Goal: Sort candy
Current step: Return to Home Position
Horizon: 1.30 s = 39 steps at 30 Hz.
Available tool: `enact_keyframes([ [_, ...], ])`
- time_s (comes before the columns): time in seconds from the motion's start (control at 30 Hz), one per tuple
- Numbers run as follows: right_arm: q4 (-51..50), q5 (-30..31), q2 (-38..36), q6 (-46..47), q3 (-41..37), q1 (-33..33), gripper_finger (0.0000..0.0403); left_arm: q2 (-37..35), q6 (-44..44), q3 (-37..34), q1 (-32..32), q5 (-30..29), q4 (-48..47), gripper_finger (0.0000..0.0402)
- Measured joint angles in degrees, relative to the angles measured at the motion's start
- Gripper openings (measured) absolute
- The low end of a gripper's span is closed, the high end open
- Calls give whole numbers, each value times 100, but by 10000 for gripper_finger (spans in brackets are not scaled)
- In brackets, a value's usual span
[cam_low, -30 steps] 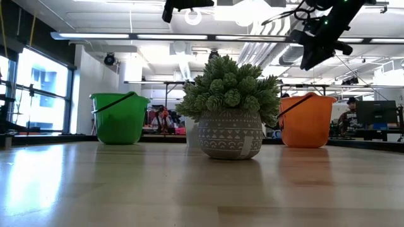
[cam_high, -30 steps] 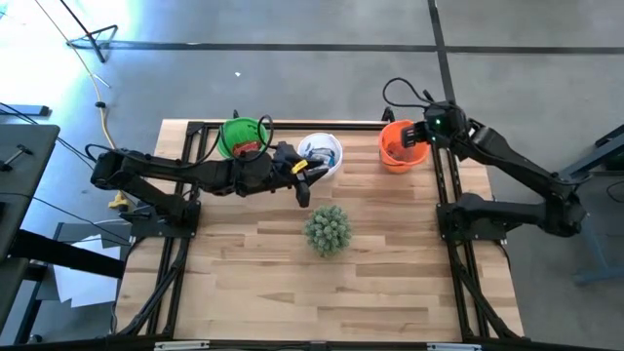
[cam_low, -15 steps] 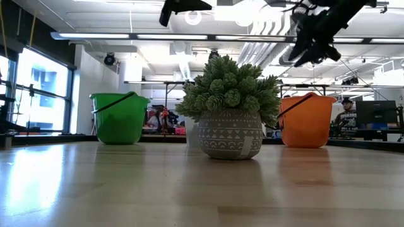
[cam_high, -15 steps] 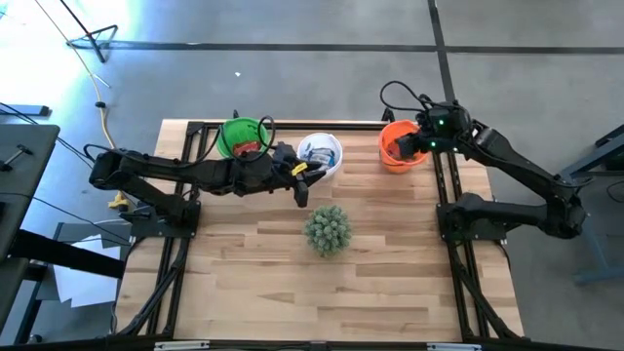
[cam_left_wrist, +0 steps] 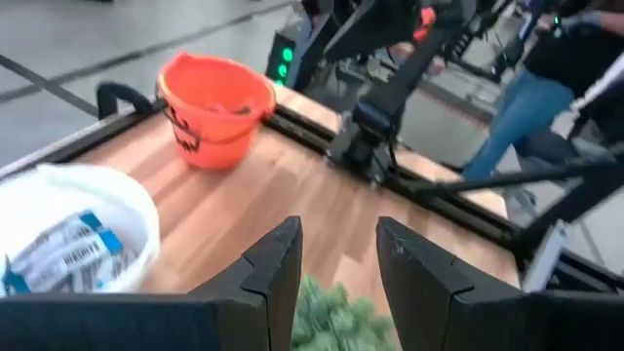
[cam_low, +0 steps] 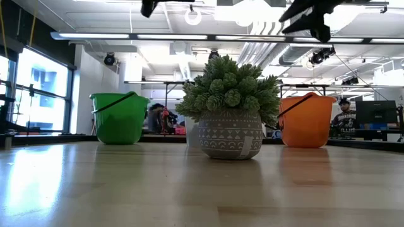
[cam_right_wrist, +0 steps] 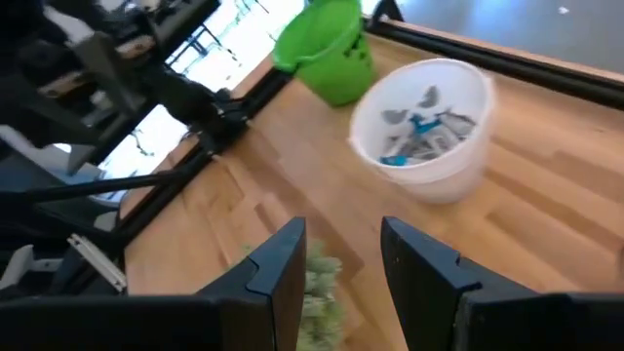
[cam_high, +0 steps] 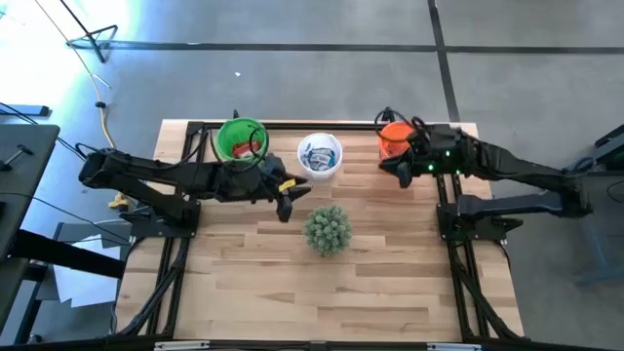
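My right gripper (cam_high: 402,175) has swung off the orange bucket (cam_high: 389,138); it and the left gripper (cam_high: 285,203) gape empty, homing, so I'd retract both further next

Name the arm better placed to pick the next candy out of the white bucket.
Left, probably. The left gripper hangs open just beside the white bucket, which holds blue-and-white candy. The right gripper, also open, sits farther off by the orange bucket.

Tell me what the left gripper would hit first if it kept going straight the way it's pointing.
Probably the right arm or its side of the frame: they show ahead of the left gripper, beyond its open fingers, though depth is unclear.
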Motion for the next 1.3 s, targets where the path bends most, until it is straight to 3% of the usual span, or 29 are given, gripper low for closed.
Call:
enact_keyframes([
  [0.2,422,1361,137,655,-1,1677,129,-185,-388,0,-426,-61,-712,122],
  [0.4,1029,2688,594,888,-2,3449,129,-410,-423,0,-914,-518,-1031,122],
  [0.53,1367,3166,1053,844,-2,4323,129,-468,-597,0,-1302,-978,-1281,122],
  [0.83,2068,3190,2004,676,-2,5225,129,-466,-933,0,-1939,-2107,-1370,122],
  [1.0,2174,3166,2320,564,-2,5378,129,-466,-972,0,-2018,-2299,-1324,122],
  [1.3,1978,1791,2378,1618,-2,5420,129,-462,-981,0,-2002,-2312,-896,122],
])
